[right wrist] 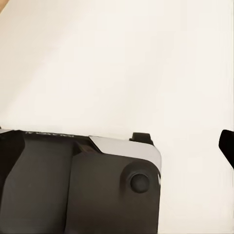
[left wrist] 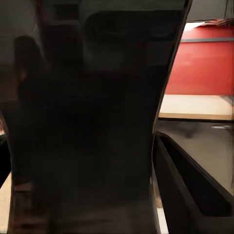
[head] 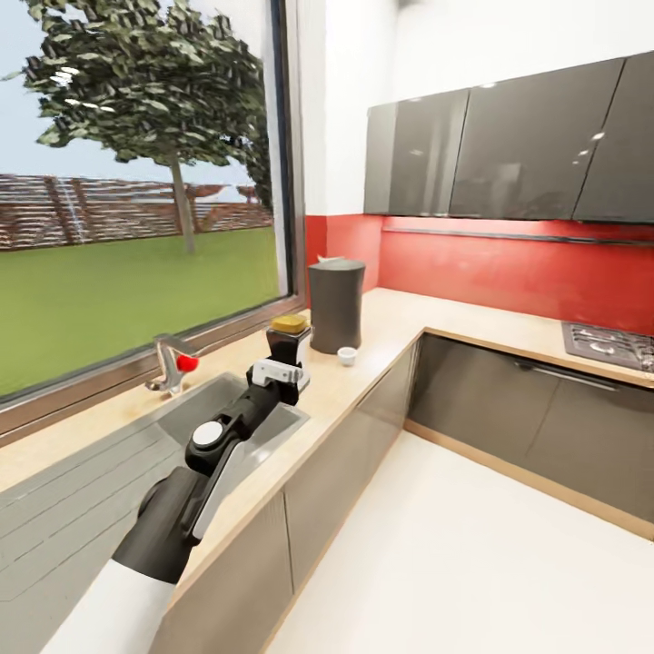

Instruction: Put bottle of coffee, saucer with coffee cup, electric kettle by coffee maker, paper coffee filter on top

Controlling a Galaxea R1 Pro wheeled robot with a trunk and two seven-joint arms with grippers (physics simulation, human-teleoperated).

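On the bench point(head: 381, 338): coffee maker point(head: 336, 303), cup point(head: 346, 356) at its 5 o'clock; my left claw point(head: 289, 350) held the coffee bottle point(head: 289, 329). Saucer, kettle outstanding.

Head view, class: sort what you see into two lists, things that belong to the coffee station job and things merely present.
Job:
- coffee maker
- bottle of coffee, held in the left tool
- coffee cup
- kitchen countertop

Merely present:
- sink
- tap
- stove
- wall cabinets
- window
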